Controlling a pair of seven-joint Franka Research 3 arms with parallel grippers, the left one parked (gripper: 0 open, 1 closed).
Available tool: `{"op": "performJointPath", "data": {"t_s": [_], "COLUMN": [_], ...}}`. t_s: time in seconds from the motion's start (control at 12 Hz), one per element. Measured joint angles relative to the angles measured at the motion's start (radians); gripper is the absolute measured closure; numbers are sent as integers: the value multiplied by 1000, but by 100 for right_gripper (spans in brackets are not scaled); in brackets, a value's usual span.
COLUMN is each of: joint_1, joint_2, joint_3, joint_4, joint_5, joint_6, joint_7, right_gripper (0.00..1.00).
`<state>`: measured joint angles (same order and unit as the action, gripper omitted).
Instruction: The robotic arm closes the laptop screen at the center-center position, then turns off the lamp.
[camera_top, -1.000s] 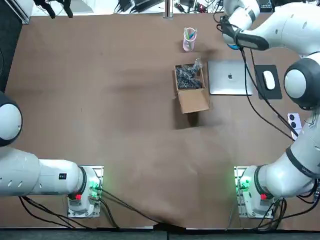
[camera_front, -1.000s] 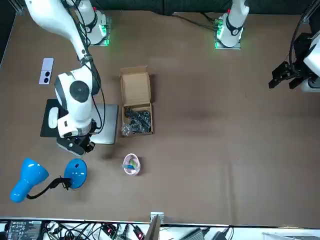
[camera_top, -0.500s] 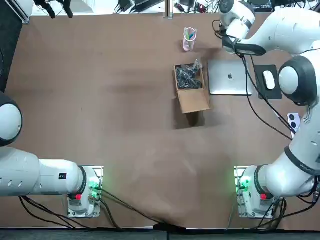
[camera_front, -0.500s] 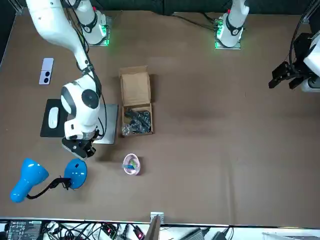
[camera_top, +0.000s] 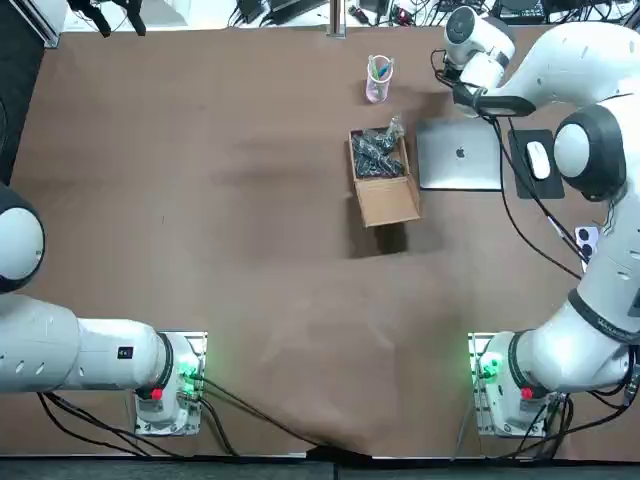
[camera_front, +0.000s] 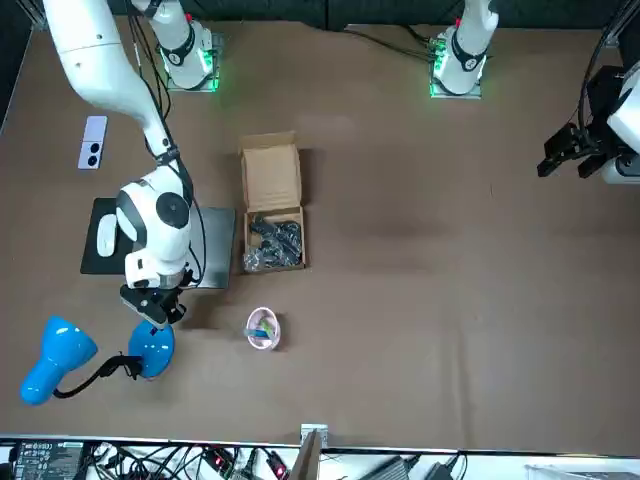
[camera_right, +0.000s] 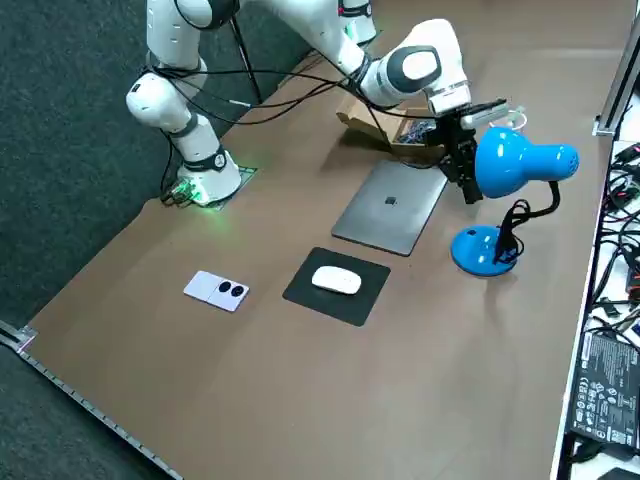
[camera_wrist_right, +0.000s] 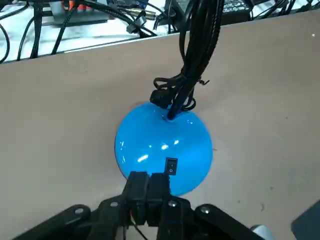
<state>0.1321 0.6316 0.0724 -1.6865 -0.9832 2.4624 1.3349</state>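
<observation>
Top view: laptop (camera_top: 460, 155) lies lid-down, flat, right of centre on the surface (camera_top: 200, 200), so step one reads as done. The right arm (camera_top: 590, 60) reaches past the laptop's far edge, and its wrist hides the lamp from this angle. The cardboard box (camera_top: 381, 176) sits just beside the laptop toward centre, with the pink cup (camera_top: 379, 78) beyond it. The mouse (camera_top: 539, 160) is on a black pad (camera_top: 522, 186) on the laptop's other side. None of these is in the working line.

Front view: the hand (camera_front: 152, 312) hangs just above the blue lamp base (camera_front: 153, 350), placed there for the switch. The lamp head (camera_front: 55, 358) points away along the surface edge. The cup is near but apart.

Right side view: the hand drops in between the laptop's far edge and the lamp head, which crowds it. Cannot tell whether they touch. The head and the neck (camera_right: 515, 215) are the only real obstruction.

Right wrist view: the fingers (camera_wrist_right: 136, 190) are pressed together with nothing held, making one blunt tip, which suits a poke. The switch (camera_wrist_right: 171, 166) sits on the dome just ahead of the tips, with no contact that can be made out. The neck rises from the dome's far side, clear of the approach. Cannot tell whether the lamp is lit.

Likely next move is a short press on the switch. The risk is the tip sliding off the curved dome or shoving the base.
</observation>
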Motion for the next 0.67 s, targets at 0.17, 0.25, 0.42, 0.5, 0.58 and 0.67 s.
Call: {"op": "performJointPath", "data": {"t_s": [0.17,0.25,0.42,0.5,0.58,0.67], "joint_1": [-8,-13,-24,-27,-29,-33], "joint_2": [13,19,34,38,41,44], "joint_3": [0,0,-1,-1,-1,-1], "joint_4": [0,0,0,0,0,0], "joint_5": [-17,-31,-47,-47,-49,-51], "joint_6": [26,38,58,60,65,75], "joint_7": [17,30,47,48,50,52], "right_gripper": [98,98,98,98,98,98]}}
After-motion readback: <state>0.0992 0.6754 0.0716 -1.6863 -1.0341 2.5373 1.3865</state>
